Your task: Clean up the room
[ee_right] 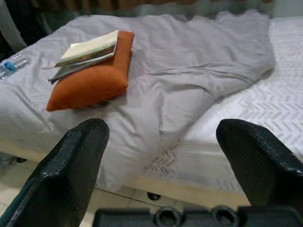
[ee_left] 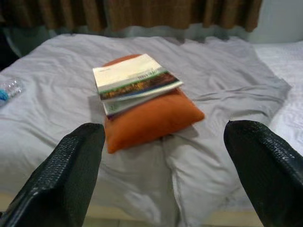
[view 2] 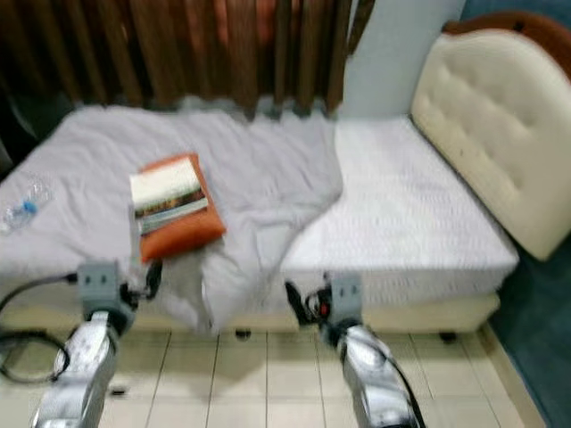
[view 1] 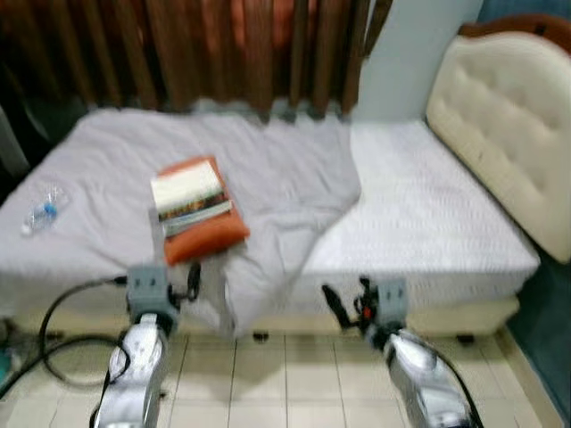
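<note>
An orange pillow (view 1: 211, 234) lies on the bed's grey sheet (view 1: 268, 178), near the front edge. Two books (view 1: 189, 198) are stacked on top of it. A clear plastic bottle (view 1: 43, 210) with a blue label rests on the sheet at the far left. My left gripper (view 1: 193, 282) is raised in front of the bed just below the pillow, fingers (ee_left: 71, 175) open and apart from it. My right gripper (view 1: 332, 305) hovers open before the bed's front edge, right of the hanging sheet, with its fingers (ee_right: 71, 165) holding nothing.
The grey sheet is crumpled and drapes over the bed's front edge above the tiled floor (view 1: 285, 374). The bare white mattress (view 1: 428, 223) meets a cream padded headboard (view 1: 508, 116) at right. Brown curtains (view 1: 178, 53) hang behind. A black cable (view 1: 53, 321) loops at the lower left.
</note>
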Available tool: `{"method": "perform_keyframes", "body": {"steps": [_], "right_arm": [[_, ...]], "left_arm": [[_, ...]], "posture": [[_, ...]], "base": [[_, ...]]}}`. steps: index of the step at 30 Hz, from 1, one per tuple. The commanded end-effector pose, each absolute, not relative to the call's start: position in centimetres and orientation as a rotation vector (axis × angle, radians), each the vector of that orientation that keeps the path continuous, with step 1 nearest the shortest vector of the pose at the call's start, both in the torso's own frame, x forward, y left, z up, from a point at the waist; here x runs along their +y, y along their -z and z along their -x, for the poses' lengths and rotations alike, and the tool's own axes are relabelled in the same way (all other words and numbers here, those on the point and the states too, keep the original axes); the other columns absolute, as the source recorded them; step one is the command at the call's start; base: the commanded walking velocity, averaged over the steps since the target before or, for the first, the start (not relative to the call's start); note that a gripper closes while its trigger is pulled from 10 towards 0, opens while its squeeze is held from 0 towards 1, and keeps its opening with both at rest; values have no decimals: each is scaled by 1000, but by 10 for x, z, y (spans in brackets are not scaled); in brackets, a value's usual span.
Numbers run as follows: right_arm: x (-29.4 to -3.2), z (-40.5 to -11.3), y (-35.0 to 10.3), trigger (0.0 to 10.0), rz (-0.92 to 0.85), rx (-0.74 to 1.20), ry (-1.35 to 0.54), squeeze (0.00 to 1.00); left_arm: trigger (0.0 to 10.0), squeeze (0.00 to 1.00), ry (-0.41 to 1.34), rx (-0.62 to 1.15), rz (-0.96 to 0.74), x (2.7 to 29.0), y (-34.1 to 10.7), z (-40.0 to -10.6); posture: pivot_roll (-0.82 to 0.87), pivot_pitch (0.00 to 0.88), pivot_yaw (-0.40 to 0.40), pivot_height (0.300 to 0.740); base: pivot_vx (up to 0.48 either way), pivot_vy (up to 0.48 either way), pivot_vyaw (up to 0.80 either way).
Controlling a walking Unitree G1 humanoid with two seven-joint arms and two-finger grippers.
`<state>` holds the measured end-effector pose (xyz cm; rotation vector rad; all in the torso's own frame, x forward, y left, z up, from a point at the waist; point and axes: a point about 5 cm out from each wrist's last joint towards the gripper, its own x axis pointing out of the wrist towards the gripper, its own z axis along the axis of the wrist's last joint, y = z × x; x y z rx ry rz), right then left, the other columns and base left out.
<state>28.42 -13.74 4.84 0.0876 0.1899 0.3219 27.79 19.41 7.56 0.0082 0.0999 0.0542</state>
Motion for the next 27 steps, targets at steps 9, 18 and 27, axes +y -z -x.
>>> {"method": "perform_keyframes", "body": {"steps": [9,18,27], "right_arm": [[-163,-292,-69,10000,-96,59,-179,1000],[-157,-290,-65,10000,-89,77,-218,1000],[-155,-291,-62,10000,-71,98,-244,1000]], "left_arm": [[10000,0,-10,62,11,186,-82,-283],[10000,0,-3,49,0,186,-85,-285],[10000,0,4,52,-1,186,-84,-285]], "posture": [[-16,0,4,740],[-16,0,6,740],[-8,0,1,740]], "base": [[460,0,0],[461,0,0],[455,29,0]]}}
